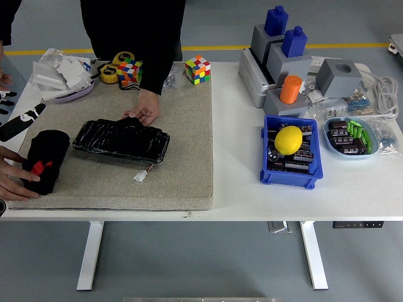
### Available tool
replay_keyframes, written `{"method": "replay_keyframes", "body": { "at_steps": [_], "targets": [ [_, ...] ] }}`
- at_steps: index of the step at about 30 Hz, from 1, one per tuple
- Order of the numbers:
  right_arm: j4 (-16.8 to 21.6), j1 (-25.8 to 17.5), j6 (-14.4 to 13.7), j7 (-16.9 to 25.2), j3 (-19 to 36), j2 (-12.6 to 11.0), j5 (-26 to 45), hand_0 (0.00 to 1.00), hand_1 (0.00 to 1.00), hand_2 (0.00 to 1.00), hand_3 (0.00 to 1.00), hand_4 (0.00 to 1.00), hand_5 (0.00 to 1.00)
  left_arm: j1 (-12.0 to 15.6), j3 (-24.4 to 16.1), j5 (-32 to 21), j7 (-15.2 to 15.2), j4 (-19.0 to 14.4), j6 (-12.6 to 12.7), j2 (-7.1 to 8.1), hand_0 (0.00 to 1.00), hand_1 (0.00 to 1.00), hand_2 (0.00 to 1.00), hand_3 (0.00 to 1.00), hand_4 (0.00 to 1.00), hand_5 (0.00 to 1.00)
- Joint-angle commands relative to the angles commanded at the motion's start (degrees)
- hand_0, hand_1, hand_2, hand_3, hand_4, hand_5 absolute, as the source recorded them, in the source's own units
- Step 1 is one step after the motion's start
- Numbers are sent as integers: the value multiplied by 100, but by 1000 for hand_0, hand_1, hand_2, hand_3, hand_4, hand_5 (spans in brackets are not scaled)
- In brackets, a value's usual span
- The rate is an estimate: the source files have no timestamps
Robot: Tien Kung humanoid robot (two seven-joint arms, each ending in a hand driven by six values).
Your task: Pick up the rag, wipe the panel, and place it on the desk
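The black rag (45, 160), with a red patch, lies bunched at the left end of the grey mat (182, 170). The glossy black panel (121, 139) lies on the mat right of it, a small white plug at its front. My left hand (22, 118) is at the picture's left edge, above and behind the rag and apart from it, fingers stretched out and empty. A person's hand (12, 179) comes in from the lower left and touches the rag. Another person across the table rests a hand (145, 112) on the panel's far edge. My right arm is out of view.
Two Rubik's cubes (197, 68) and tape rolls (115, 66) stand at the mat's far edge, beside a purple tray (66, 94) of white scraps. On the right are a blue bin (291, 173) with a yellow lemon, grey blocks, an orange cylinder (290, 89) and a parts dish.
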Motion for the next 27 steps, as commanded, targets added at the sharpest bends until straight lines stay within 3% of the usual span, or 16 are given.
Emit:
{"method": "replay_keyframes", "body": {
  "at_steps": [27],
  "targets": [
    [5,-14,-3,-6,14,-2,-3,723,634,675,634,998,629,10,245,-33,42,230,-7,-58,410,647,750,822,998,934]
  ]
}}
